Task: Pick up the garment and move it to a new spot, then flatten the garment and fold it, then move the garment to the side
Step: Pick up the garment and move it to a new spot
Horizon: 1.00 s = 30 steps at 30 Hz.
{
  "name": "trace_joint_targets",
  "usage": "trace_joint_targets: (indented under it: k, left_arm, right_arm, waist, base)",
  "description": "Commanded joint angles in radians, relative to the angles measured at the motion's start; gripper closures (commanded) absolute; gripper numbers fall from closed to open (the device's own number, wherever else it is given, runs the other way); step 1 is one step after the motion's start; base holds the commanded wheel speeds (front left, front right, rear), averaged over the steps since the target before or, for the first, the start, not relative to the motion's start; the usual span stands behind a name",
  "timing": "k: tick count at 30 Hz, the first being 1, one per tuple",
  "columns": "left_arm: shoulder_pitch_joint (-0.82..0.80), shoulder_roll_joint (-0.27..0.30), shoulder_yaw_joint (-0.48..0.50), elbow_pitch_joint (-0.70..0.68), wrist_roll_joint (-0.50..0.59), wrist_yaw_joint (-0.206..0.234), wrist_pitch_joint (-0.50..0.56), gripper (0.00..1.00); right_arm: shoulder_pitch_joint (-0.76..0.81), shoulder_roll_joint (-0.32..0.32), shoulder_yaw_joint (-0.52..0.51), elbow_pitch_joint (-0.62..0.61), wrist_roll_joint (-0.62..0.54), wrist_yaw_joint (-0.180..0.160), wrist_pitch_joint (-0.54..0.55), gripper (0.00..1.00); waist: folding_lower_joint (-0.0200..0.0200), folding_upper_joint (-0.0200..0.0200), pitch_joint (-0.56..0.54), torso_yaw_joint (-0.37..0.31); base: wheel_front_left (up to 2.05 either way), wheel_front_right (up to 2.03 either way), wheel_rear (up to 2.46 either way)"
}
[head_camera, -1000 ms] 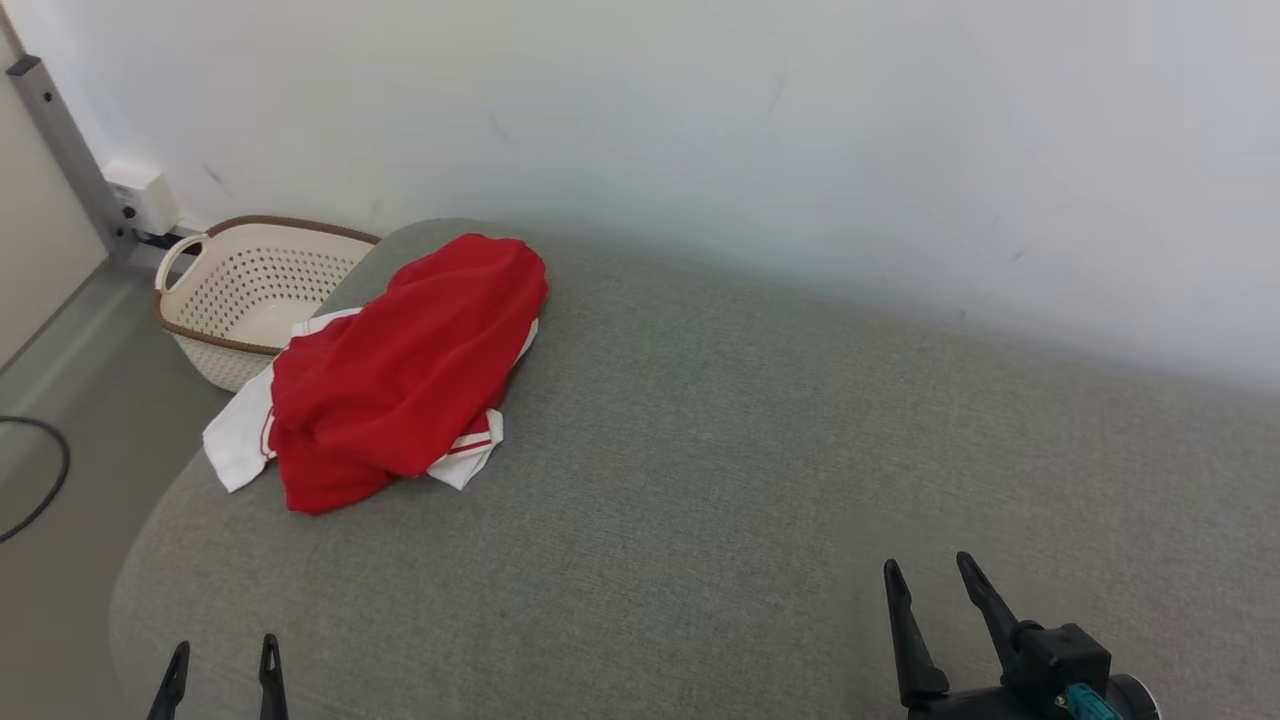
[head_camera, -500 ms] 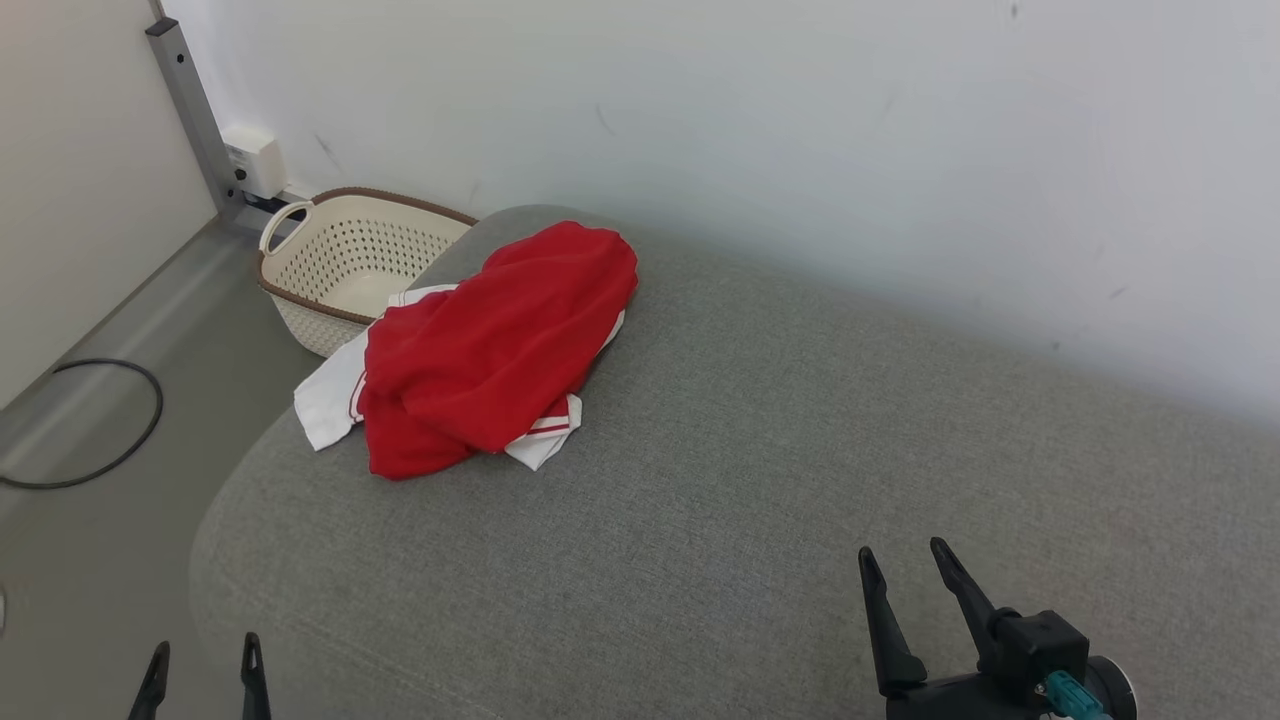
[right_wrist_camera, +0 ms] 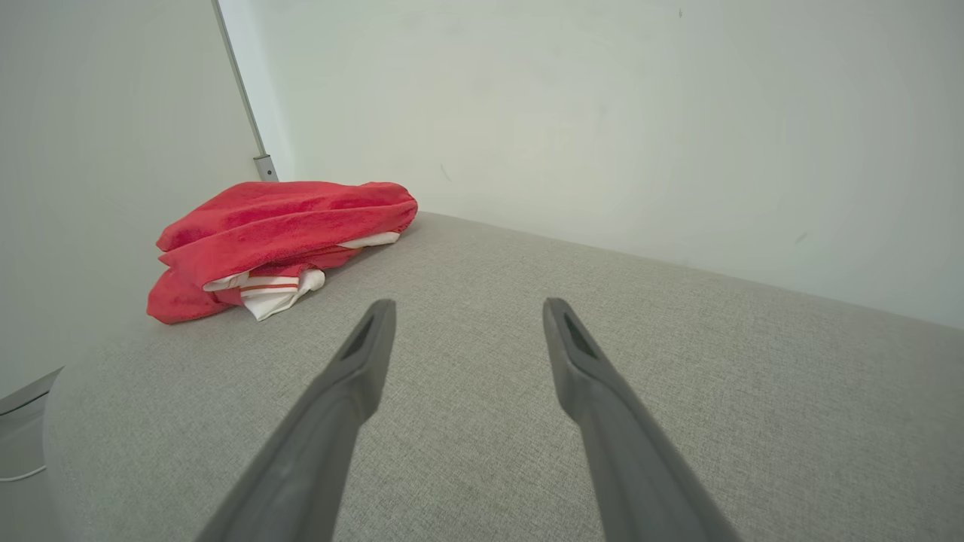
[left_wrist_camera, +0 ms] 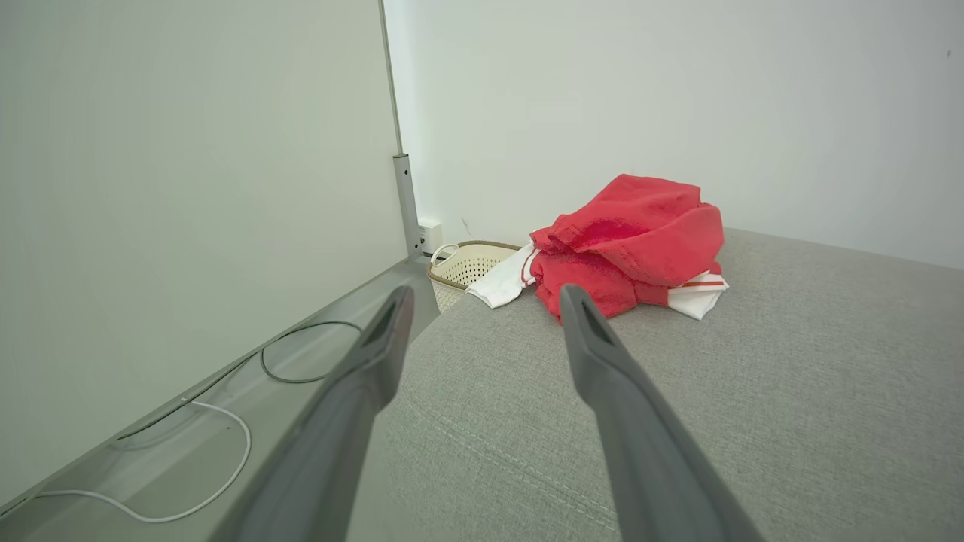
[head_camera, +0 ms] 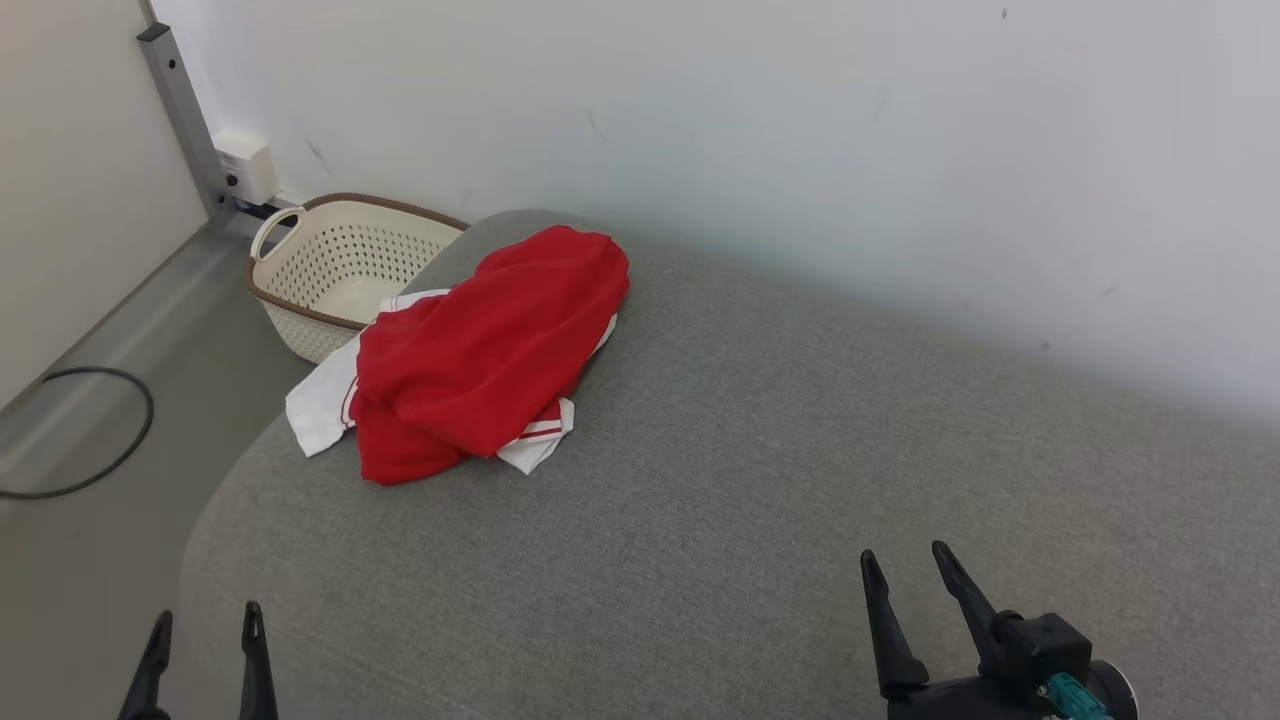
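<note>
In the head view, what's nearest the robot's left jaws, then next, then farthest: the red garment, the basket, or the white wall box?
1. Red garment, on the grey cushion, ahead.
2. Basket, on the floor past the cushion's far left end.
3. White wall box, on the wall behind the basket.

The garment [head_camera: 480, 350] is made of soft cloth. The cushion [head_camera: 750, 480] is covered in rough woven cloth. The basket [head_camera: 345, 255] is made of smooth plastic.
</note>
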Motion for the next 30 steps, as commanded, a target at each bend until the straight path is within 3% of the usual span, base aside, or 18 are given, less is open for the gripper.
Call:
trace_joint_targets:
  k: [1, 8, 21, 30]
  left_arm:
    - [-0.027, 0.009, 0.001, -0.006, -0.012, -0.009, 0.003, 0.0]
    - [-0.127, 0.05, -0.006, -0.016, -0.018, -0.048, 0.014, 0.0]
    - [-0.458, 0.112, 0.015, -0.013, -0.087, -0.12, 0.041, 0.0]
    - [-0.647, 0.162, 0.042, 0.08, -0.141, -0.157, 0.088, 0.0]
  right_arm:
    - [0.01, -0.001, 0.002, -0.003, 0.004, 0.0, -0.004, 0.0]
    - [-0.004, -0.001, 0.0, 0.0, -0.008, 0.0, -0.004, 0.0]
    - [-0.046, -0.002, -0.027, -0.012, -0.032, 0.0, -0.004, 0.0]
    - [-0.083, -0.003, -0.028, -0.025, -0.043, 0.0, -0.004, 0.0]
  waist:
    - [0.0, 0.0, 0.005, -0.021]
    - [0.0, 0.0, 0.021, -0.087]
    - [0.0, 0.0, 0.108, -0.249]
    - [0.0, 0.0, 0.171, -0.356]
  base:
    - [0.0, 0.0, 0.0]
    - [0.0, 0.0, 0.0]
    - [0.0, 0.0, 0.0]
    - [0.0, 0.0, 0.0]
